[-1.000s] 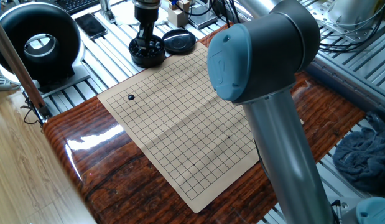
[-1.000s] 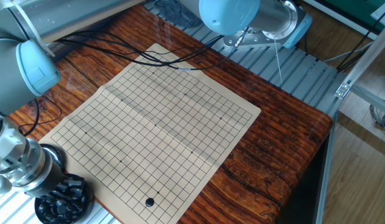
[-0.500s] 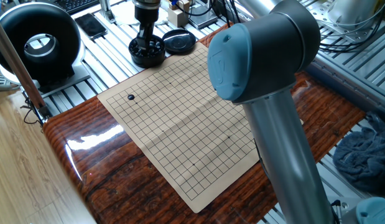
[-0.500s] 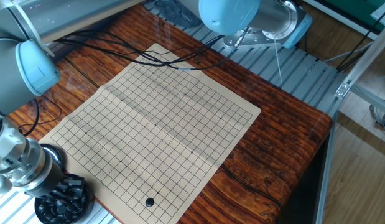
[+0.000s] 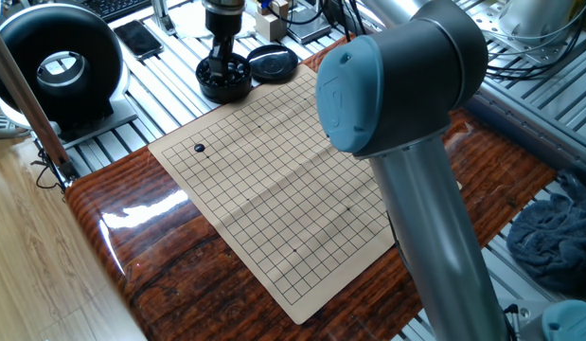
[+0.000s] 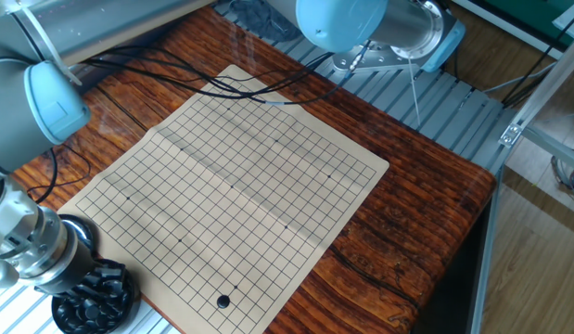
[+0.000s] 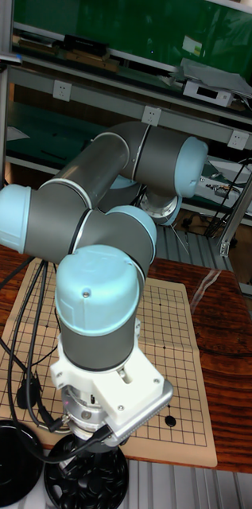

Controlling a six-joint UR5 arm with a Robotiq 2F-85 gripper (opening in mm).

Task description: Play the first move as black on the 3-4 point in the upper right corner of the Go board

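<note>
Tall fixed view; arm folded over bowl point(image 7: 86, 481); fingers point(image 5: 222, 59) inside; grip unreadable

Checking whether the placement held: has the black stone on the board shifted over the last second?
No. The black stone sits on the same intersection of the Go board, near the same corner.

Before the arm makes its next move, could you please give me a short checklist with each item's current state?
1. Single black stone on the tan gridded Go board near a corner: ok.
2. Stone on the exact 3-4 point: cannot tell.
3. Gripper down in the round black stone bowl: ok.
4. Gripper open or shut: cannot tell.
5. Black bowl lid off, beside the bowl: ok.
6. Board flat on the glossy wooden table: ok.
</note>
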